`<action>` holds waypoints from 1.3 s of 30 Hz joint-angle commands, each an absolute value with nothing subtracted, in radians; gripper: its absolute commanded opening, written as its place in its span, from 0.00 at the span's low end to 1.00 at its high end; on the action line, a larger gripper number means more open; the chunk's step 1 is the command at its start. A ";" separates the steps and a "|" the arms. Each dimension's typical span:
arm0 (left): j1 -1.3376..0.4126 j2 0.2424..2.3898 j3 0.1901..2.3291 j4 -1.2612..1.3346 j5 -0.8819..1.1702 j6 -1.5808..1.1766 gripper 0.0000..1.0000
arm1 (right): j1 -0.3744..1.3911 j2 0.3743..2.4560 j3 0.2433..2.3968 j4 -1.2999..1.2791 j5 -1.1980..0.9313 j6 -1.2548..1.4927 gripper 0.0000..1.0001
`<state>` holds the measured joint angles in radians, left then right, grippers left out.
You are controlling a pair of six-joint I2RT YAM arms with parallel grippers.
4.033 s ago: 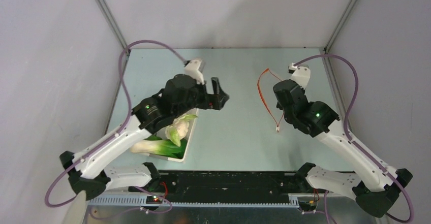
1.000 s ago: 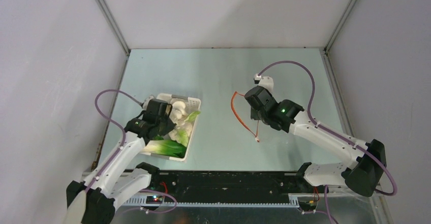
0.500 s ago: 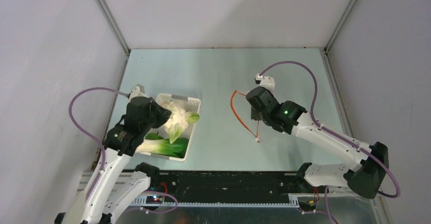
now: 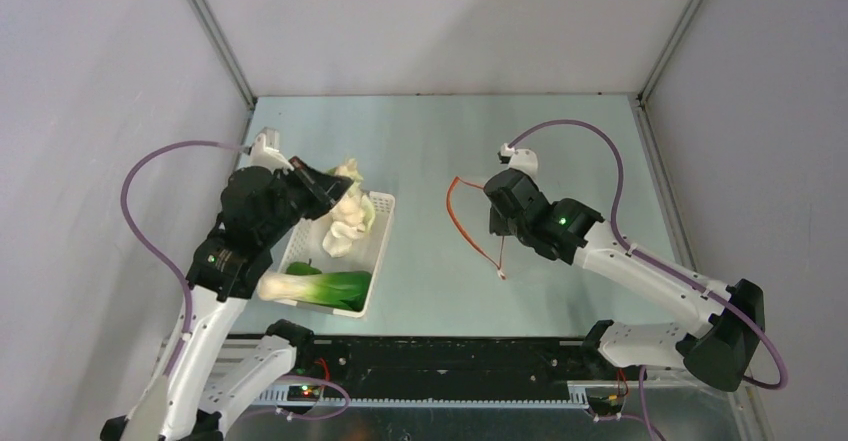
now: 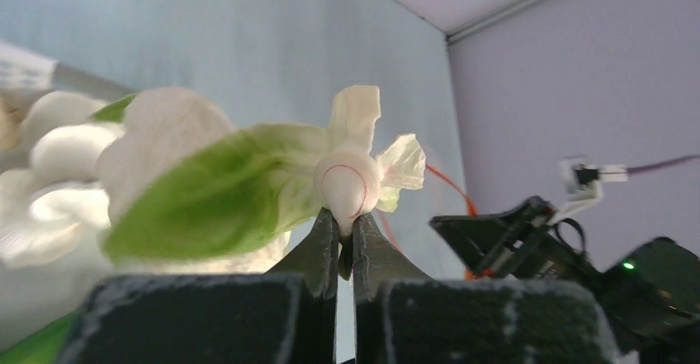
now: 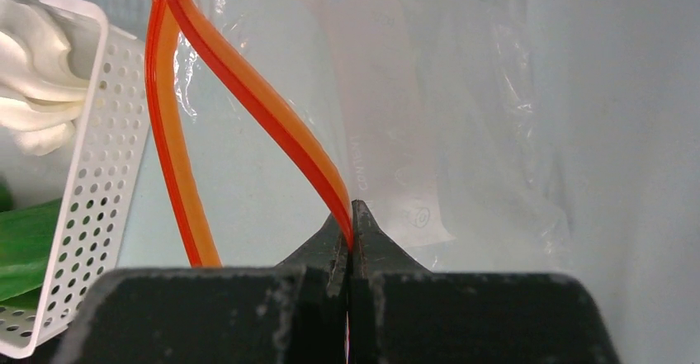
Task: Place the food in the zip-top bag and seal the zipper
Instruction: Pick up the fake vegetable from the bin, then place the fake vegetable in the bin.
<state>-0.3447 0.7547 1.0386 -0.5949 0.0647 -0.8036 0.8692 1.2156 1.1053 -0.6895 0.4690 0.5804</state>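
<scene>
Left claw [image 5: 345, 230] is clamped on the white stalk tip of a cauliflower, hoisted over the basket [image 6: 99, 149]. It looks bulky and slick at that nub, so a deeper bite would be safer. The arm is reared up, wrist tipped bagward. Right claw [image 6: 351, 219], low over the bench [image 4: 450, 141], pinches the zipper [image 6: 248, 92] shut-tight, lifting one lip of the bag [image 6: 446, 116].

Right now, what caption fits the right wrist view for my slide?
Right pincer shut on the orange zipper, holding the zip-top bag mouth open beside the white basket.
</scene>
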 commanded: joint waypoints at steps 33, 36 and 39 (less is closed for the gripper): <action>-0.715 1.079 1.323 -0.241 0.268 -0.881 0.00 | 0.784 1.278 1.106 -0.464 0.193 0.676 0.00; -0.718 1.056 1.307 -0.233 0.252 -0.886 0.00 | 0.776 1.277 1.106 -0.457 0.182 0.676 0.00; -0.722 1.046 1.305 -0.237 0.247 -0.885 0.00 | 0.775 1.274 1.105 -0.445 0.158 0.674 0.00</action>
<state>-0.7124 1.0927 1.2823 -0.3084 0.2420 -0.8711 0.7799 1.2911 1.1049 -0.4931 0.1917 0.6617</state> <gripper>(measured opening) 0.036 0.009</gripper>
